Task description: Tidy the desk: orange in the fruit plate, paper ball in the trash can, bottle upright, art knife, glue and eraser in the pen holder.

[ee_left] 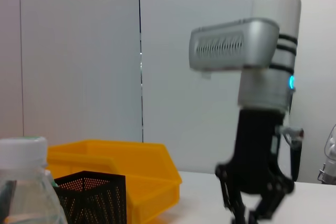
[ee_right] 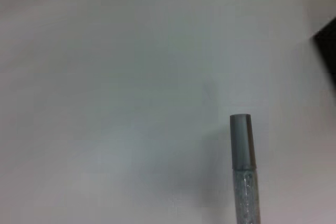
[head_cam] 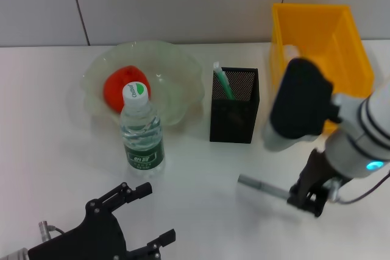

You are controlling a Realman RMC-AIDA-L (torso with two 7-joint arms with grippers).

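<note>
The step in hand appears to be the stowing of a slim grey stick with a glittery clear body, probably the glue (head_cam: 262,186), which the right gripper holds just above the white desk (head_cam: 49,144) in front of the square black metal-mesh pen holder (head_cam: 234,105), the landmark for all positions below.

Largest first: the bright yellow rectangular plastic trash can (head_cam: 341,35) stands to the right of and behind the pen holder. The wide, pale-green translucent glass fruit plate (head_cam: 177,68) with scalloped rim sits to its left and already holds the red-orange round orange (head_cam: 116,86). The small clear plastic bottle (head_cam: 141,131) with green label and white cap stands upright, left of and slightly in front of the holder, overlapping the plate in the head view. A green-and-white pen-like item (head_cam: 223,81) leans inside the holder.

The right gripper (head_cam: 312,196) is at the stick's far end, in front and to the right of the holder; its fingers have closed on the stick. The left gripper (head_cam: 149,220) waits well in front and to the left, fingers spread, holding nothing.

The next move probably calls for tilting the stick upright and lowering it into the holder's opening. The leaning pen narrows that opening; the bottle stands clear of the path.
</note>
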